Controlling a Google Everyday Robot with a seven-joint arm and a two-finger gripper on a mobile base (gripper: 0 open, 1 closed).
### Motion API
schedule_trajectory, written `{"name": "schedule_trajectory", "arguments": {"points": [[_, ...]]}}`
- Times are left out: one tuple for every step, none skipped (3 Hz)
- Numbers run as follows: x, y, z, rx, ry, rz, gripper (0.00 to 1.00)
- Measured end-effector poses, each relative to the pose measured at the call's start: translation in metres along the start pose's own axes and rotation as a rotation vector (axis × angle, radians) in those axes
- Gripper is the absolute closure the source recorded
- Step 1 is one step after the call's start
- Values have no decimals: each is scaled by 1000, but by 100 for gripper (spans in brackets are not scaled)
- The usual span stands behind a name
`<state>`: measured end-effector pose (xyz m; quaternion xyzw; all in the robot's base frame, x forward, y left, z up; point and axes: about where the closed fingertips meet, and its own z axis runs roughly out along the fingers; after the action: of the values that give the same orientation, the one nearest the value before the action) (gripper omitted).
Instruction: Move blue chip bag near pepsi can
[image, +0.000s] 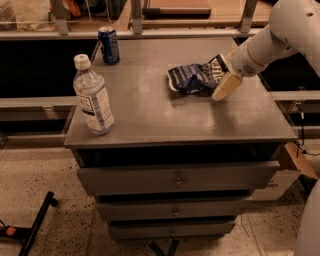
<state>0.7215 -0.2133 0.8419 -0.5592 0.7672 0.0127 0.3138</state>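
**Mia:** What is on top of the gray cabinet (150, 117) in the camera view?

**Ben:** Three things. The blue chip bag (192, 77) lies flat and crumpled on the right side, near the back. The pepsi can (109, 45) stands up straight at the back left corner. A clear water bottle (93, 97) with a white cap stands at the front left.

**Mia:** Is the bag close to the can?

**Ben:** No. They are well apart, with bare gray top between them.

**Mia:** Where is the gripper (225, 82)?

**Ben:** It is at the right end of the bag, low over the cabinet top. It touches the bag or is just beside it. The white arm (270, 42) comes down to it from the top right corner.

**Mia:** Is the gripper open or closed?

**Ben:** It is mostly open. The arm hides part of it.

**Mia:** What is under the top?

**Ben:** Gray drawers (175, 179), one below the other. The top one is pulled out a little. A black stand (35, 220) lies on the speckled floor at the left.
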Motion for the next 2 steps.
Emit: {"name": "schedule_trajectory", "arguments": {"points": [[-6, 1, 3, -9, -14, 0, 41], [-4, 9, 2, -19, 5, -16, 64]]}}
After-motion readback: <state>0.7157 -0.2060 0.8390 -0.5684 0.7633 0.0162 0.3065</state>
